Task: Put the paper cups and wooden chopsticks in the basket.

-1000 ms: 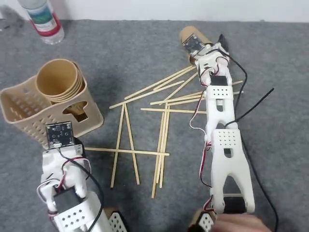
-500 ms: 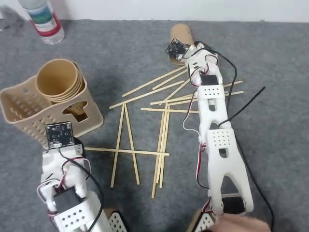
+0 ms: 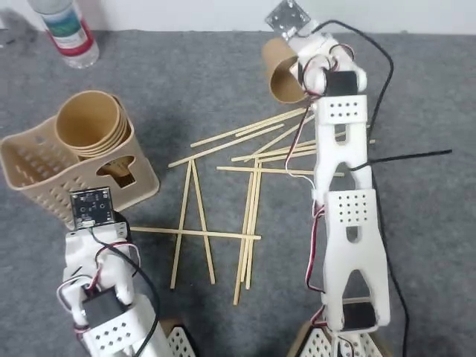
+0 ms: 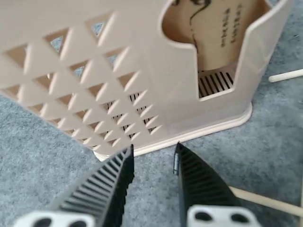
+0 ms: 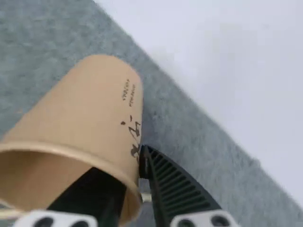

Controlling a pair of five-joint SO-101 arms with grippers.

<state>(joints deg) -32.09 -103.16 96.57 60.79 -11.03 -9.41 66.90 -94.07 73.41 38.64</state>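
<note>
Hidden in the high view under the wrist board (image 3: pixel 92 207): fingertips of the left gripper (image 4: pixel 154 151). Likewise covered from above by the arm's own body: fingertips of the right gripper (image 5: pixel 127 172). Cut off by the top edge: bottle (image 3: pixel 65 28), at the far left of the carpet (image 3: pixel 416 89). Cannot tell whether the held paper cup (image 3: pixel 281 68) is clear of the carpet.

Held paper cup: tan, tilted on its side, mouth toward the arms, dark print on the wall. Located at the far edge of the carpet, beyond the chopsticks (image 3: pixel 223 145), well apart from the basket (image 3: pixel 30 178). Clamped at the rim by the right gripper, with 1 finger inside the mouth and 1 outside against the wall.

Stacked cups (image 3: pixel 88 123): tan, nested upright inside the basket, rims above its wall. Basket: beige, triangular cut-outs, at the left of the carpet. Chopsticks: pale wood, scattered and crossing between the 2 arms.

Left wrist view: jaws parted with only carpet between, tips just beside the basket's base; 1 of the chopsticks (image 4: pixel 265 201) near a finger; printed cup wall visible through the basket's handle cut-out. Right wrist view: white wall (image 5: pixel 227 56) beyond the carpet edge.
</note>
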